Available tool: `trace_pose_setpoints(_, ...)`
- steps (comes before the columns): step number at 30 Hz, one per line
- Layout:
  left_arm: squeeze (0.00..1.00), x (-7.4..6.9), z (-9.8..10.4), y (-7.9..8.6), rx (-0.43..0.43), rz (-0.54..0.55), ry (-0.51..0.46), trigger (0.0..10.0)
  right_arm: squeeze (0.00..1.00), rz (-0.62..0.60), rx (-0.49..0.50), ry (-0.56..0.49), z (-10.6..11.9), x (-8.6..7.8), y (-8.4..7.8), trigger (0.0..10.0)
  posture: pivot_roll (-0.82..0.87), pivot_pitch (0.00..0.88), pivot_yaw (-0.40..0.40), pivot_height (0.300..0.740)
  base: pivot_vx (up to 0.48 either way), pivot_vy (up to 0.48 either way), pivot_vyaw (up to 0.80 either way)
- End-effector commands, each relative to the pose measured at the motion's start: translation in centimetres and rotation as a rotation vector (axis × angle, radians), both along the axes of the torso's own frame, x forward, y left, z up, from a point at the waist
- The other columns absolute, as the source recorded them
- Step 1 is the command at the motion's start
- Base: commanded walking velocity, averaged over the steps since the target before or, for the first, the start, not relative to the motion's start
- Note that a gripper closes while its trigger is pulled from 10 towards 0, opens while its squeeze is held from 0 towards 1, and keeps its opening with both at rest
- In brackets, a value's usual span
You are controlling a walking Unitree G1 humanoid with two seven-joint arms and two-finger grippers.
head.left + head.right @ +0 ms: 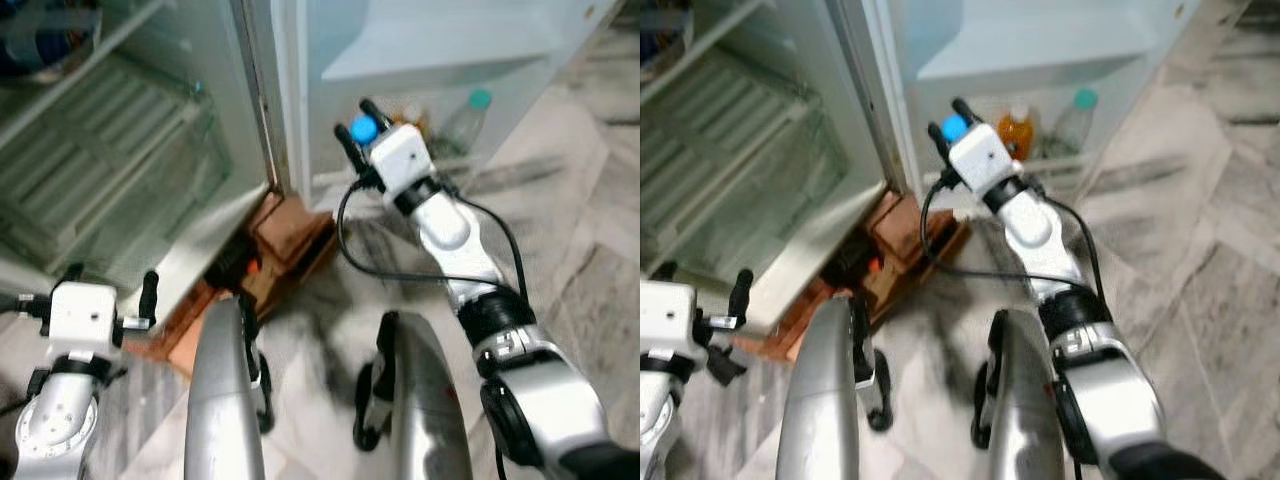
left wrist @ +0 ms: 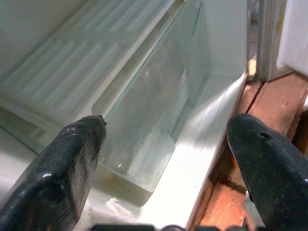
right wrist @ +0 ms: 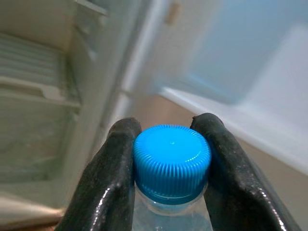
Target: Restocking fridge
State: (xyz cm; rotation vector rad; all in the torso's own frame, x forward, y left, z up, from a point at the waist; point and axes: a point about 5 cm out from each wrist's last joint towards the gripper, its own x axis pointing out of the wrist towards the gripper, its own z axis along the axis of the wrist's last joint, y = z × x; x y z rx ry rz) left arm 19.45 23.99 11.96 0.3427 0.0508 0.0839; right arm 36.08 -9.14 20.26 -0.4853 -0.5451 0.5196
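Right claw (image 1: 356,126): closed on the neck of a clear bottle (image 3: 172,219), its two black fingers (image 3: 111,183) pressed against either side of the blue ribbed cap (image 3: 172,161). The claw is raised toward the open fridge door (image 1: 420,60). The bottle's body hangs below the fingers and is hidden behind the wrist in the head views.

Door shelf (image 1: 1060,160), the landmark: it lies just beyond and slightly below the right claw. On it stand an orange bottle (image 1: 1015,132) with a pale cap and, beside that, a clear bottle with a green cap (image 1: 1076,118). The bare part of the shelf nearest the claw, on the hinge side of the orange bottle, appears to be the likely place for the held bottle.

Left claw (image 1: 112,290): wide open and holding nothing, low and well away from the door shelf. It faces the clear crisper drawer (image 2: 154,125) at the bottom of the fridge cabinet (image 1: 110,150). Wooden blocks (image 1: 285,235) sit under the cabinet's front edge, between the cabinet and the door.

Step in hand, as judged: carrying the bottle to the door shelf. To do it well, keep the bottle upright, since the grip is only at the neck and the body may swing. Lift the base clear over the shelf rail, lower until the base rests, and only then part the fingers. Steer clear of the orange bottle so it is not knocked.

Writing: no brand, label or lettering can be read; the head views are soft with blur.
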Motion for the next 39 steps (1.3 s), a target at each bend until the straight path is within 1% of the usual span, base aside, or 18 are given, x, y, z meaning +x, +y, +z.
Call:
trace_pose_setpoints(1, 0.00, -0.6, 0.1, 0.6, 0.013, 0.017, 0.022, 10.0, 0.00, 0.035, -0.027, -0.080, 0.9, -0.3, 0.8, 10.0, 0.26, 0.393, 0.033, 0.567, 0.000, 0.000, 0.00)
trace_pose_setpoints(2, 0.00, -0.6, 0.1, 0.6, 0.013, 0.017, 0.022, 10.0, 0.00, 0.035, -0.027, -0.080, 0.9, -0.3, 0.8, 10.0, 0.26, 0.393, 0.033, 0.567, 0.000, 0.000, 0.00)
trace_pose_setpoints(4, 0.00, -0.9, 0.4, 0.7, 0.022, 0.018, 0.029, 10.0, 0.00, 0.050, -0.054, -0.124, 1.1, -0.3, 1.2, 10.0, 0.27, 0.405, 0.046, 0.567, 0.000, 0.000, 0.00)
trace_pose_setpoints(8, 0.00, -1.2, 0.9, 0.7, 0.038, 0.022, 0.035, 10.0, 0.00, 0.064, -0.151, -0.202, 0.8, -0.3, 1.8, 10.0, 0.28, 0.418, 0.056, 0.567, 0.000, 0.000, 0.00)
trace_pose_setpoints(13, 0.00, -1.4, 1.3, 1.0, 0.061, 0.034, 0.026, 10.0, 0.00, 0.068, -0.202, -0.255, 1.0, -0.3, 2.1, 10.0, 0.28, 0.429, 0.062, 0.567, 0.000, 0.000, 0.00)
trace_pose_setpoints(14, 0.00, -1.5, 1.4, 1.0, 0.064, 0.035, 0.026, 10.0, 0.00, 0.067, -0.207, -0.263, 1.0, -0.3, 2.2, 10.0, 0.28, 0.429, 0.062, 0.567, 0.000, 0.000, 0.00)
trace_pose_setpoints(15, 0.00, -1.7, 1.6, 0.9, 0.085, 0.024, 0.021, 10.0, 0.00, 0.054, -0.207, -0.254, 0.8, -0.2, 2.1, 10.0, 0.28, 0.441, 0.067, 0.567, 0.000, 0.000, 0.00)
trace_pose_setpoints(16, 0.00, -1.7, 1.6, 0.9, 0.085, 0.024, 0.021, 10.0, 0.00, 0.054, -0.207, -0.254, 0.8, -0.2, 2.1, 10.0, 0.28, 0.441, 0.067, 0.567, 0.000, 0.000, 0.00)
trace_pose_setpoints(18, 0.00, -2.1, 1.6, 0.8, 0.090, 0.022, 0.028, 10.0, 0.00, 0.016, -0.205, -0.254, 0.6, 0.1, 1.8, 10.0, 0.28, 0.438, 0.068, 0.567, 0.000, 0.000, 0.00)
trace_pose_setpoints(22, 0.00, -2.7, 1.7, 1.0, 0.099, 0.033, 0.045, 10.0, 0.00, -0.019, -0.223, -0.309, 0.8, 0.2, 1.5, 10.0, 0.28, 0.451, 0.073, 0.567, 0.000, 0.000, 0.00)
trace_pose_setpoints(23, 0.00, -2.9, 1.6, 0.9, 0.100, 0.029, 0.054, 10.0, 0.00, -0.038, -0.218, -0.332, 1.4, 0.4, 1.3, 10.0, 0.28, 0.452, 0.073, 0.567, 0.000, 0.000, 0.00)
trace_pose_setpoints(25, 0.00, -2.9, 1.6, 0.9, 0.100, 0.027, 0.057, 10.0, 0.00, -0.045, -0.217, -0.340, 1.6, 0.5, 1.2, 10.0, 0.28, 0.452, 0.073, 0.567, 0.000, 0.000, 0.00)
trace_pose_setpoints(26, 0.00, -3.0, 1.6, 0.9, 0.104, 0.025, 0.064, 10.0, 0.00, -0.075, -0.219, -0.362, 2.5, 1.0, 0.9, 10.0, 0.29, 0.459, 0.072, 0.567, 0.000, 0.000, 0.00)
trace_pose_setpoints(29, 0.00, -3.3, 1.6, 1.1, 0.110, 0.031, 0.076, 10.0, 0.00, -0.115, -0.237, -0.364, 2.8, 1.5, 0.4, 10.0, 0.29, 0.464, 0.072, 0.567, 0.000, 0.000, 0.00)
trace_pose_setpoints(32, 0.00, -3.5, 1.6, 1.1, 0.113, 0.035, 0.076, 10.0, 0.00, -0.130, -0.242, -0.368, 2.8, 1.6, 0.3, 10.0, 0.30, 0.463, 0.071, 0.567, 0.000, 0.000, 0.00)
trace_pose_setpoints(34, 0.00, -3.8, 1.7, 1.1, 0.120, 0.037, 0.079, 10.0, 0.00, -0.146, -0.253, -0.368, 2.7, 1.7, 0.2, 10.0, 0.31, 0.467, 0.070, 0.567, 0.000, 0.000, 0.00)
trace_pose_setpoints(36, 0.00, -4.0, 1.8, 1.1, 0.124, 0.039, 0.086, 10.0, 0.00, -0.190, -0.265, -0.336, 2.0, 2.1, 0.0, 10.0, 0.32, 0.474, 0.072, 0.567, 0.000, 0.000, 0.00)
trace_pose_setpoints(39, 0.00, -4.0, 1.8, 1.1, 0.124, 0.037, 0.088, 10.0, 0.00, -0.201, -0.268, -0.327, 1.8, 2.2, 0.0, 10.0, 0.32, 0.474, 0.071, 0.567, 0.000, 0.000, 0.00)
